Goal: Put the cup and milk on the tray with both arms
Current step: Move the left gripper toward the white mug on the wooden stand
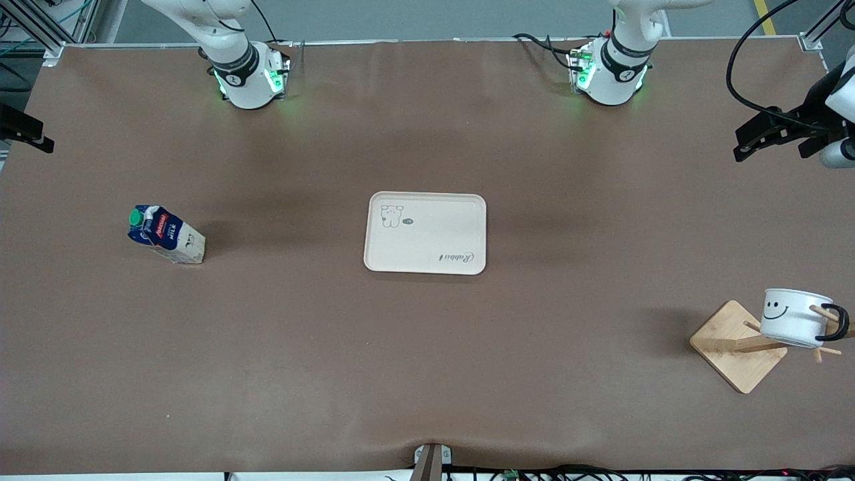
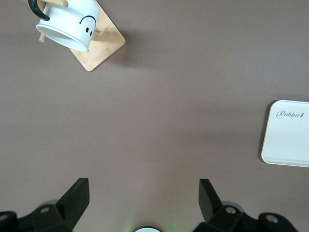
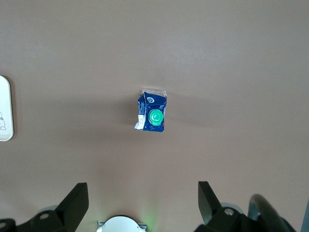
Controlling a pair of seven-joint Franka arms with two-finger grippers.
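Note:
The cream tray (image 1: 425, 233) lies flat at the table's middle. It also shows in the left wrist view (image 2: 288, 140) and at the edge of the right wrist view (image 3: 4, 108). The milk (image 1: 165, 234) stands upright toward the right arm's end, with its green cap seen from above in the right wrist view (image 3: 152, 117). The cup (image 1: 795, 316) hangs by its handle on a peg of a wooden rack toward the left arm's end, and shows in the left wrist view (image 2: 70, 24). My left gripper (image 2: 143, 182) and right gripper (image 3: 143, 185) are open and empty, each high over the table near its own base.
The wooden rack's square base (image 1: 735, 344) stands near the table's corner, nearer to the front camera than the tray. My black left gripper with a cable (image 1: 775, 130) is high over the table near the edge at the left arm's end. Brown tabletop surrounds the tray.

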